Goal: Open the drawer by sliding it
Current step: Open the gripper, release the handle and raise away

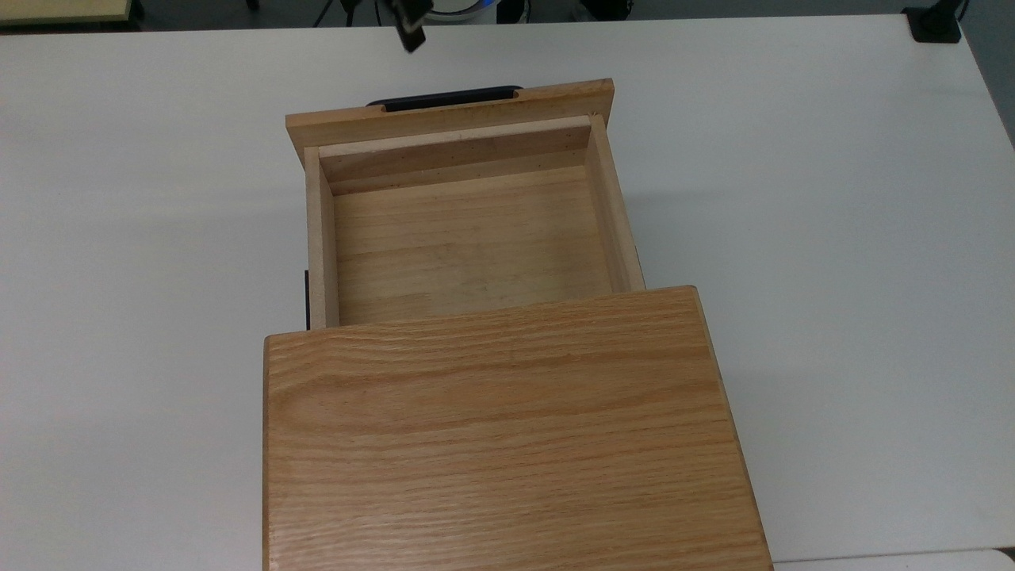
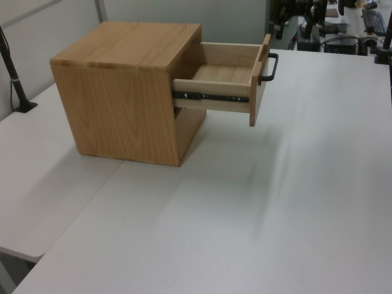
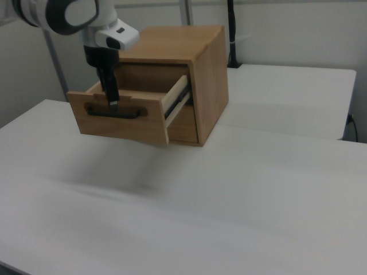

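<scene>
My gripper [image 1: 410, 36] hangs free with nothing in it. It is set wide. In the top view it sits at the upper edge, apart from everything. In the right view it is seen against the drawer's front.

The nearest thing to me is the black bar handle [image 1: 444, 97], a little toward the cabinet from me and slightly to the top view's right. Its long axis runs across my line of pull, left to right in the top view.

Behind the handle is the drawer [image 1: 444, 119]. It stands well out of the cabinet [image 1: 499, 428], with its floor bare and its side rail showing in the left view. Farthest from me is the cabinet's top panel, and all around lies the white table [image 1: 833, 198].

I judge the opening done, or nearly so. Any further pull would mean dropping back onto the bar and drawing straight away from the cabinet.
</scene>
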